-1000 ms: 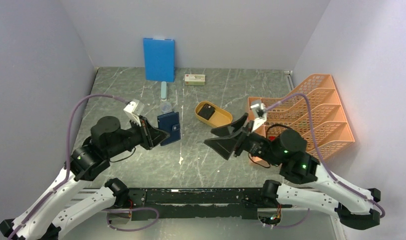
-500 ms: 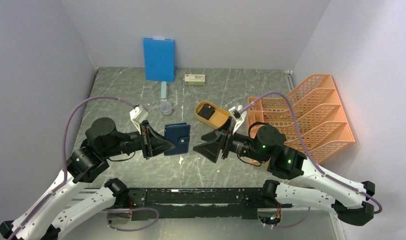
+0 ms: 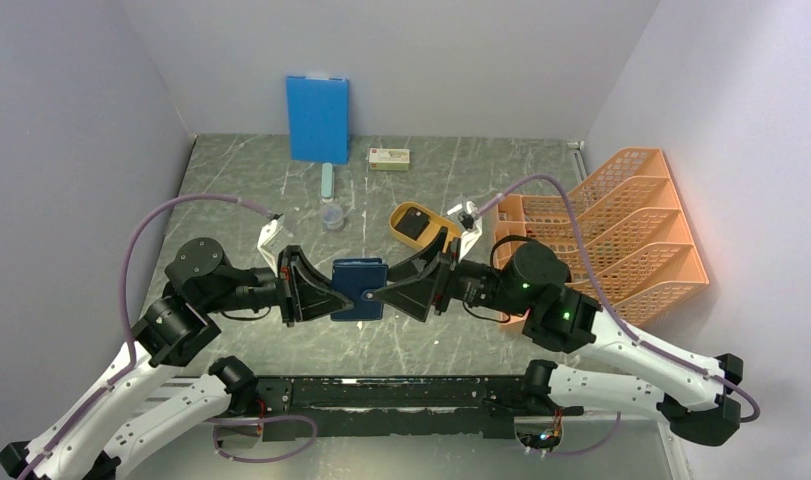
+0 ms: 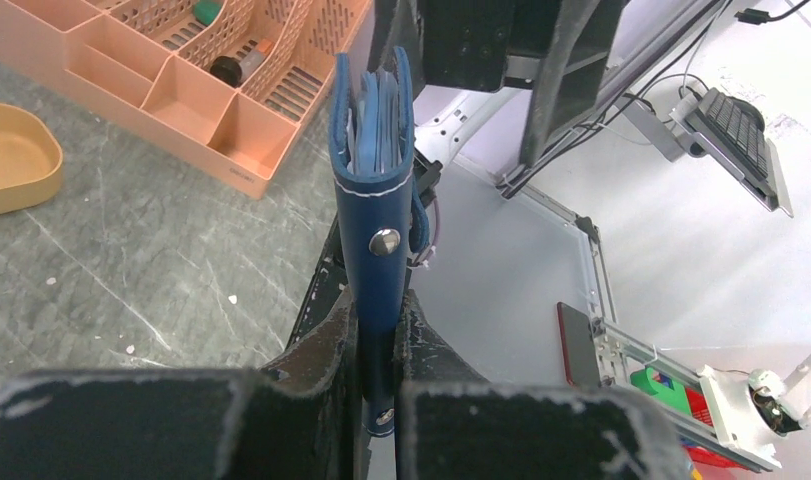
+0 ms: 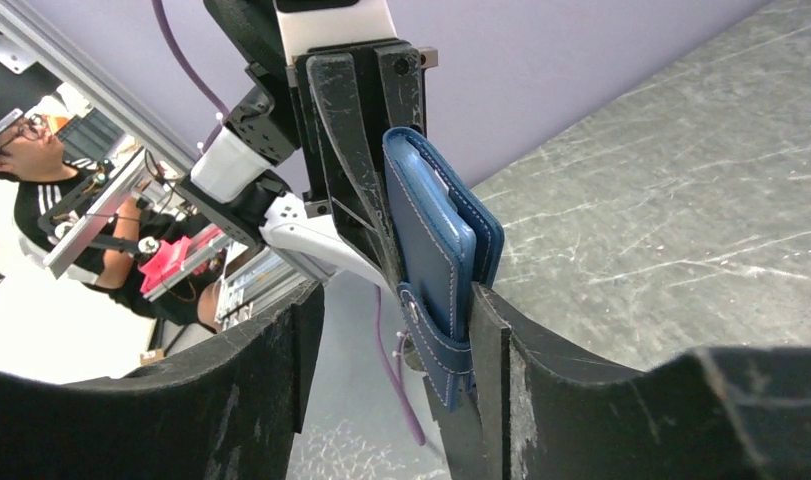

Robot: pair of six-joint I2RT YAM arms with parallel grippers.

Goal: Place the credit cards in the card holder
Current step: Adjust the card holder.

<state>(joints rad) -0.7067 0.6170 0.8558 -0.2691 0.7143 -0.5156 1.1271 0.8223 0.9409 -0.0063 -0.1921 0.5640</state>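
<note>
Left gripper (image 3: 328, 297) clamped on the card holder (image 3: 359, 289), cards visible inside. Right gripper (image 3: 383, 293) jaws spread wide, straddling the holder's other end, one finger touching it

Both hands have met on the near side of the yellow tray.
The left hand (image 3: 333, 299), gripping the card holder (image 3: 362, 288), has carried it nearer, to just near of the yellow tray (image 3: 397, 228). The right hand (image 3: 385, 294) has swung left from beside the tray, and its spread fingers now flank the holder's free end.
</note>
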